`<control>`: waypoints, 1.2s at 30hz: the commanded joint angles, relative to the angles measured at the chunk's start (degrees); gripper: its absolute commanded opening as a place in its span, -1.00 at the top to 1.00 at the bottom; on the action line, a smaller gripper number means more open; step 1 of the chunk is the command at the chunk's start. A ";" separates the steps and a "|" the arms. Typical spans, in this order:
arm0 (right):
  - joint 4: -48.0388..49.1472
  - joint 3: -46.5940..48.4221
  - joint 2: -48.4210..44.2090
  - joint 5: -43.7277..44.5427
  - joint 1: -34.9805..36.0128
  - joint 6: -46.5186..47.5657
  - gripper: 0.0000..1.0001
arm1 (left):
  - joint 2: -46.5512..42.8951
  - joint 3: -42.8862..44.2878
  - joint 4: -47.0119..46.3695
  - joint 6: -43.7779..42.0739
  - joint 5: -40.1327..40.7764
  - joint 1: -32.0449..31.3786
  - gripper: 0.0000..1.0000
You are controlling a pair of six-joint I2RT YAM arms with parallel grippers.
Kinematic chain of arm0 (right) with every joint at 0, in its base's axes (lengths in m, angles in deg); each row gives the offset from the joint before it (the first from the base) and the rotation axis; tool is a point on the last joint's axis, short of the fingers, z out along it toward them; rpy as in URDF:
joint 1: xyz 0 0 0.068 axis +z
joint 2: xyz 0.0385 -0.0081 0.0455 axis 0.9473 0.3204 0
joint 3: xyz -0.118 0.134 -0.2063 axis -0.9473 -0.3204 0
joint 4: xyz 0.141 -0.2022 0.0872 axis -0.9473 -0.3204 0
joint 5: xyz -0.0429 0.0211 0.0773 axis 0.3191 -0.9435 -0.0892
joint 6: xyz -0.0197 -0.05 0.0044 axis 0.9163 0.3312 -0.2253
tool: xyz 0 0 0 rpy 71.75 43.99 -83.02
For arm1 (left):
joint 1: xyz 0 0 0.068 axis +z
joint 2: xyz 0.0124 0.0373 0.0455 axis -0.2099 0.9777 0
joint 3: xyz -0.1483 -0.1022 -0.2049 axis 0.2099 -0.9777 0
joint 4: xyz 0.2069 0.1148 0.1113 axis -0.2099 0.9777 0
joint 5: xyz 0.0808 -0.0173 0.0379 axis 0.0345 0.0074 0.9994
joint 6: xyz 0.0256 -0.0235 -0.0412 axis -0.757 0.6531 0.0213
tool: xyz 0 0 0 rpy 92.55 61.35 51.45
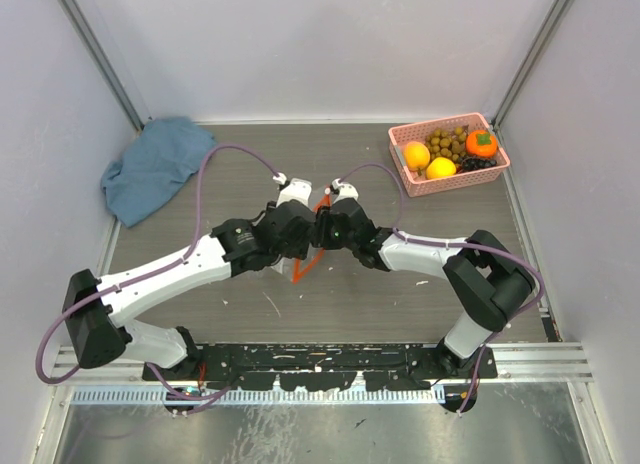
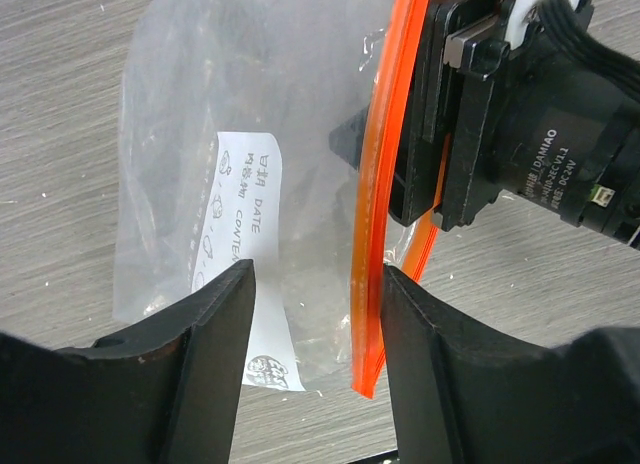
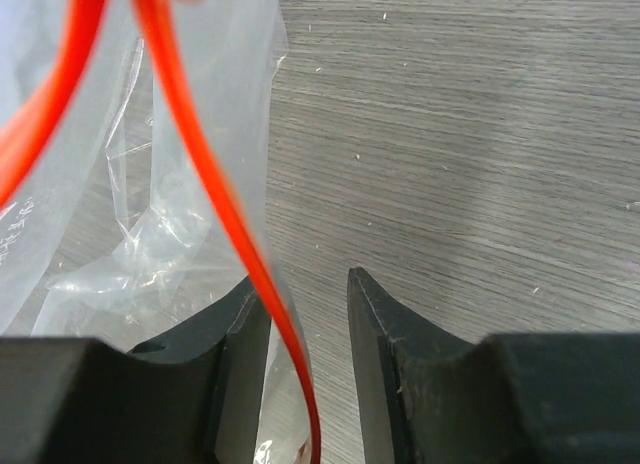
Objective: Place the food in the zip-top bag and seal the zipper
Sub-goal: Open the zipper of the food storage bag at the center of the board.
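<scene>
The clear zip-top bag (image 2: 190,124) with a white label lies between my two grippers at the table's middle. Its orange-red zipper (image 2: 368,244) runs up beside my left gripper's (image 2: 315,274) right finger; the jaws stand wide apart around the bag's edge. In the right wrist view the zipper (image 3: 215,199) passes between my right gripper's (image 3: 305,284) jaws, close to the left finger, with a gap showing. From above, both grippers (image 1: 305,229) (image 1: 328,226) meet over the bag (image 1: 300,271). The food, a peach round fruit (image 1: 416,155), a yellow one (image 1: 441,168), an orange one (image 1: 481,143) and grapes (image 1: 447,142), sits in the basket.
The pink basket (image 1: 440,129) stands at the back right corner. A blue cloth (image 1: 152,167) lies crumpled at the back left. Grey walls close in the table on three sides.
</scene>
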 commanded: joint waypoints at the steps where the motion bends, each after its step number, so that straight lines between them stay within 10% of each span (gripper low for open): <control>1: 2.53 0.83 -1.90 -0.11 -0.01 -0.34 0.18 | 0.49 -0.34 -0.84 1.18 0.65 -0.12 -0.08; 14: 2.43 -0.49 -1.51 2.14 0.06 1.17 0.42 | 0.80 4.37 4.15 -1.84 7.31 -0.12 1.00; 26: 2.15 0.88 -1.76 1.27 0.01 5.04 0.85 | 3.98 13.28 15.16 -6.31 8.36 0.24 1.00; 36: 0.82 3.57 -5.32 -3.00 0.05 8.22 0.34 | 5.04 13.14 12.96 -10.83 3.27 5.04 1.00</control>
